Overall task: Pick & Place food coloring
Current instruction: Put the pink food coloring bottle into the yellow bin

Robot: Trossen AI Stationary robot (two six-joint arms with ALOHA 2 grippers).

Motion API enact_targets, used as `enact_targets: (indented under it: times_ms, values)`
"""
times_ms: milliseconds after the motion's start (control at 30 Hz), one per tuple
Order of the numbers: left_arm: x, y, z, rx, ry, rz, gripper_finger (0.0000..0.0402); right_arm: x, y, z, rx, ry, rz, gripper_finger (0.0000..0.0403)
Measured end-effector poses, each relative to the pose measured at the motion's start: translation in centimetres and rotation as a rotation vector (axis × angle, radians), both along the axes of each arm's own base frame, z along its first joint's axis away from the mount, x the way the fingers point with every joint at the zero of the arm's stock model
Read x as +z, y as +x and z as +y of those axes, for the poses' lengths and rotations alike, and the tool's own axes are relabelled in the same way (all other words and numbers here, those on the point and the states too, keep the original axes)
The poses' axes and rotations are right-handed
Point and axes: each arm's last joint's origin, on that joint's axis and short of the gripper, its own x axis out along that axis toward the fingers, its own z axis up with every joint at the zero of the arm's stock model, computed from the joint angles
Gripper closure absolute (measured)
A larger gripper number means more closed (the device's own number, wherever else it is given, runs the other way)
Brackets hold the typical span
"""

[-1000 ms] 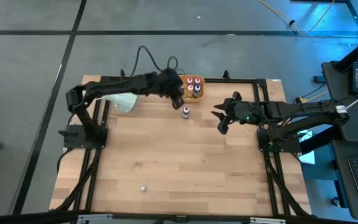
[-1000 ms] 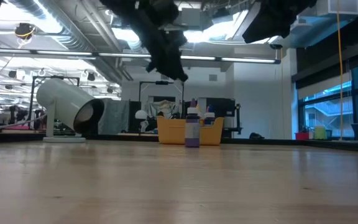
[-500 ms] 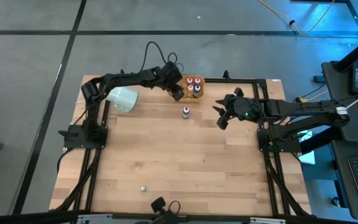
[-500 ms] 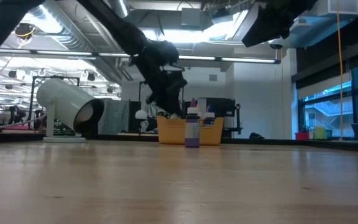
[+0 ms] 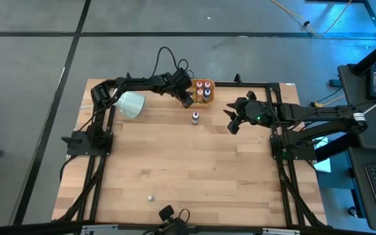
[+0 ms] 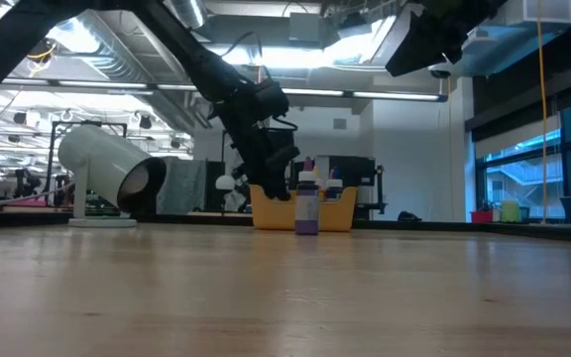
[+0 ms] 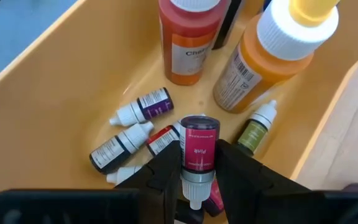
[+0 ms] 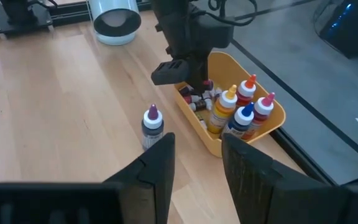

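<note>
My left gripper (image 5: pixel 187 101) hangs over the left end of the orange bin (image 5: pixel 209 99) and is shut on a small pink food coloring bottle (image 7: pixel 199 146). Several tiny dropper bottles (image 7: pixel 129 138) lie on the bin's floor below it, beside taller red and orange bottles (image 7: pixel 272 50) that stand upright. A purple bottle (image 5: pixel 195 118) stands on its base on the table in front of the bin. My right gripper (image 5: pixel 232 121) hovers open to the right of the purple bottle, with nothing between its fingers. My left gripper pinches the pink bottle between its two fingers, on the sides of the body next to the grey cap (image 7: pixel 196 182). The fingers slant down into the bin and lie along the bottle. The cap end points back at the gripper, and the base hangs clear above the small bottles.
A large white cup-like cylinder sits tilted on a stand at the table's far left. A small pale ball (image 5: pixel 151 196) sits near the front edge. Black frame rails run along the table's sides, and bare wood fills the middle.
My left gripper has come down from high above the table to just over the bin's left end, with the pink bottle between its fingers. The purple bottle has kept its place.
</note>
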Motion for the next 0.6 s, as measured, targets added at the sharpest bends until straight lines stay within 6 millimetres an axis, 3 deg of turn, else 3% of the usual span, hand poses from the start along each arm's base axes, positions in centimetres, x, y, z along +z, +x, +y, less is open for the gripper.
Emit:
enact_targets:
  times_ms: [600]
  values:
    - [0.07,-0.01,-0.04,0.000,0.000,0.000,0.0307,0.00,0.02,0.02,-0.019,0.043,-0.027,0.0269]
